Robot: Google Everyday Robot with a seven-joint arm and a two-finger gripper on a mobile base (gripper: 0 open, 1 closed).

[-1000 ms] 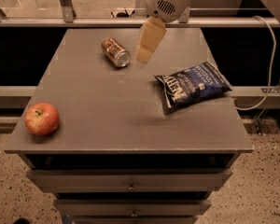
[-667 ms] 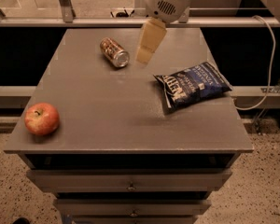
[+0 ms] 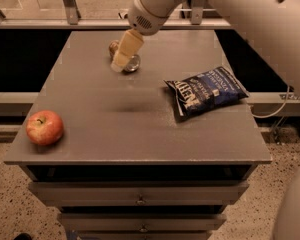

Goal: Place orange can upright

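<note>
Orange can (image 3: 134,62): lies on its side in the upper middle of the frame, on the far part of the tabletop (image 3: 140,129).
Long axis: runs upper left to lower right, with the silver end toward the lower right.
Claw (image 3: 121,63): overlaps the can's middle and hides it. You cannot tell how far open it is, but it holds nothing.
Your cue: the claw overlaps the can in the image, but you cannot tell how much travel is left.

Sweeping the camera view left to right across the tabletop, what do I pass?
red apple → hand, farther back and overlapping the lying orange can, so those two share one spot in the order → blue chip bag
</note>
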